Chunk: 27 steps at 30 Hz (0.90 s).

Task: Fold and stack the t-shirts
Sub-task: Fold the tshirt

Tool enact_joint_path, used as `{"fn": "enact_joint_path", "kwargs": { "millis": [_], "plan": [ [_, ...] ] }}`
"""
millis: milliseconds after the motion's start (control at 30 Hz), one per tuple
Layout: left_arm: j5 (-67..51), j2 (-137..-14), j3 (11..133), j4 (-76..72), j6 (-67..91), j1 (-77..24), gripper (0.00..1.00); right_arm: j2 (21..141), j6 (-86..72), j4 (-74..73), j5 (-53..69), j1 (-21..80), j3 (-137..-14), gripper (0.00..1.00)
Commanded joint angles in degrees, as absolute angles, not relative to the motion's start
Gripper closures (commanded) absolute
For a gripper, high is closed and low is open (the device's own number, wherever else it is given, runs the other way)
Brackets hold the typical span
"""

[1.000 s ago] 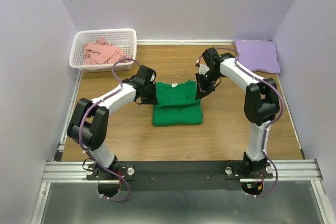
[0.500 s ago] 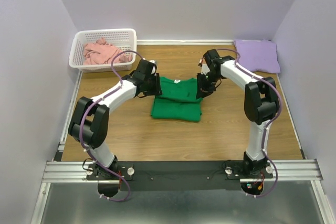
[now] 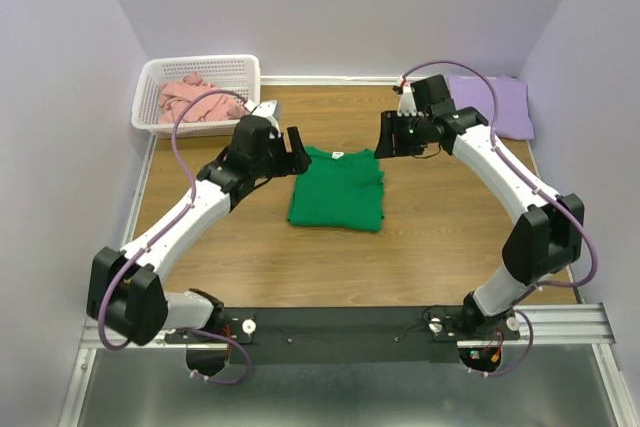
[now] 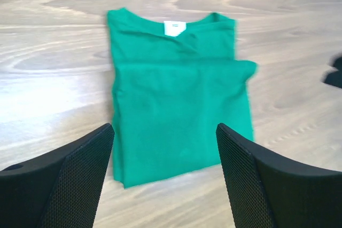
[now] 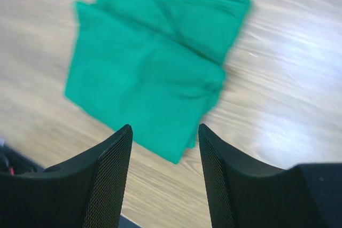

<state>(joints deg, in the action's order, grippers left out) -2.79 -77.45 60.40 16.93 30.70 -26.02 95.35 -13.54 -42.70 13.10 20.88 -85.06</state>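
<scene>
A bright green t-shirt (image 3: 337, 190) lies folded on the wooden table, its white neck label at the far edge (image 4: 174, 27). My left gripper (image 3: 297, 152) hovers open just left of the collar, with nothing between its fingers (image 4: 164, 132). My right gripper (image 3: 385, 137) hovers open off the shirt's far right corner, also empty (image 5: 164, 129). Both wrist views look down on the green t-shirt (image 5: 155, 73). A lavender t-shirt (image 3: 490, 105) lies folded at the back right. A salmon pink t-shirt (image 3: 195, 99) sits crumpled in the basket.
The white lattice basket (image 3: 243, 75) stands at the back left corner. Lavender walls close in the table on three sides. Bare wood (image 3: 340, 267) stretches from the green t-shirt to the near rail.
Both grippers have opened and let go of the green t-shirt, then lifted up and apart from it. The shirt now lies flat, shifted slightly toward the back.
</scene>
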Motion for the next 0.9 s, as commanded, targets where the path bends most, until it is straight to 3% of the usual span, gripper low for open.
{"fn": "enact_joint_path", "kwargs": {
  "millis": [0, 167, 267, 367, 533, 867],
  "plan": [
    [-1.67, -73.84, 53.54, 13.81, 32.6, -27.77, 0.17, 95.45, -8.44, -37.71, 21.25, 23.99, -80.6, 0.4],
    [-2.47, -72.77, 46.5, 9.07, 33.58, -27.86, 0.16, 97.65, -7.64, -34.73, 22.96, 24.7, -79.2, 0.42],
    [-0.45, -73.3, 44.65, 4.94, 31.56, -27.08, 0.07, 98.96, -6.95, -31.56, 18.04, 23.74, -78.13, 0.4],
    [-0.53, -75.93, 45.0, 0.46, 27.26, -25.58, 0.04, 101.59, -5.28, -31.03, 17.84, 22.33, -78.57, 0.39],
    [-3.69, -85.85, 52.37, -1.23, 18.38, -22.94, 0.02, 103.97, -2.82, -27.52, 20.91, 18.55, -77.17, 0.27],
    [-15.28, -98.96, 67.4, -2.46, 9.5, -21.09, 0.05, 110.91, -0.53, -22.59, 36.9, 16.0, -80.76, 0.28]
  ]
}}
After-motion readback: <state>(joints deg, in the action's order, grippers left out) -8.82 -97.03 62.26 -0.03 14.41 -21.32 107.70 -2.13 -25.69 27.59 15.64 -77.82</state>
